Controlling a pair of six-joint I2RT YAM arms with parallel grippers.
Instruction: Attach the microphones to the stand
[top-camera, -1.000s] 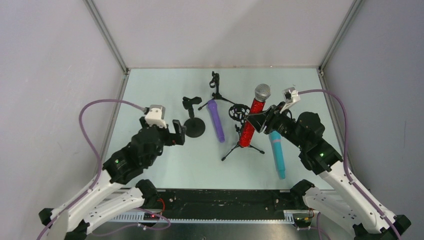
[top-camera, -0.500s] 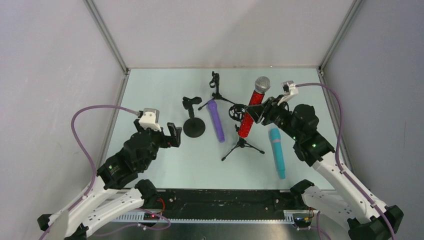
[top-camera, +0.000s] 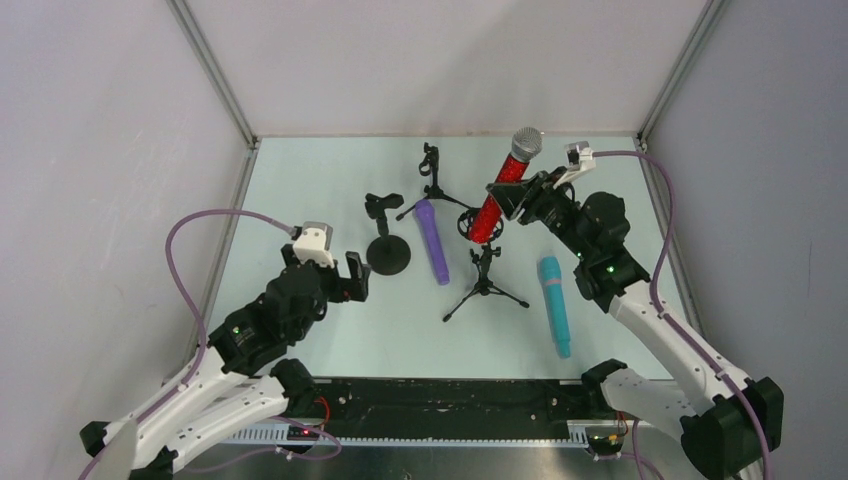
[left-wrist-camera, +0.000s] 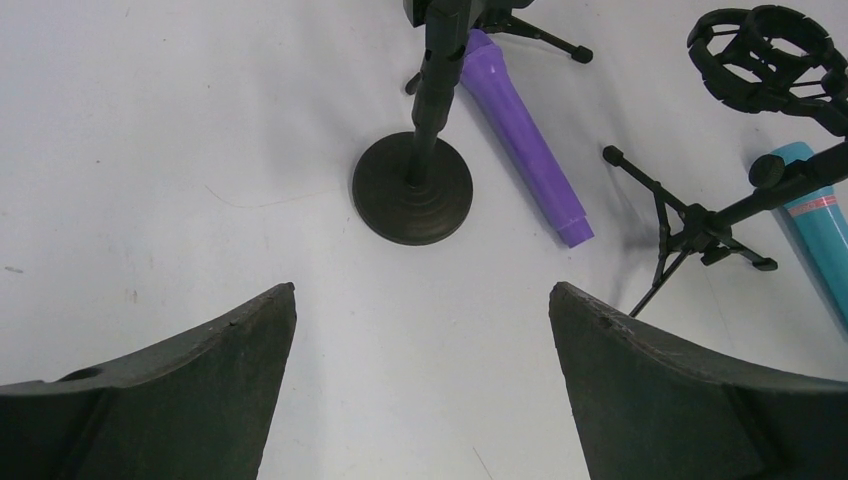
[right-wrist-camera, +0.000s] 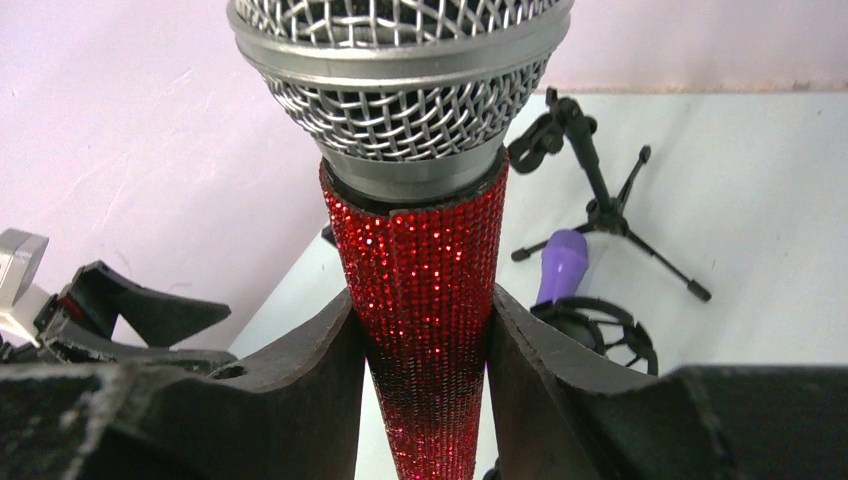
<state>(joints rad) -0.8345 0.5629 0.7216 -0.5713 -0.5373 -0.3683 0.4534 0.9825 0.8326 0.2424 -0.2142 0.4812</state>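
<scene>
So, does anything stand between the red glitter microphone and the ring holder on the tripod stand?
Nothing visible does. The right gripper holds the glittery red microphone with silver mesh head close to the black ring holder, with clear air between.

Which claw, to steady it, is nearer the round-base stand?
Left. The left claw sits open beside the round-base stand; the right claw is farther right, gripping the red microphone.

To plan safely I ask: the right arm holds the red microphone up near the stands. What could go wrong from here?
1. The right gripper clamps the tilted red microphone on its tapered body; it may slip.
2. The ring mount sits on a thin tripod stand; pushing in could tip it, and the open left gripper is away from it.
3. A tipped stand could hit the purple microphone lying beside it.
</scene>
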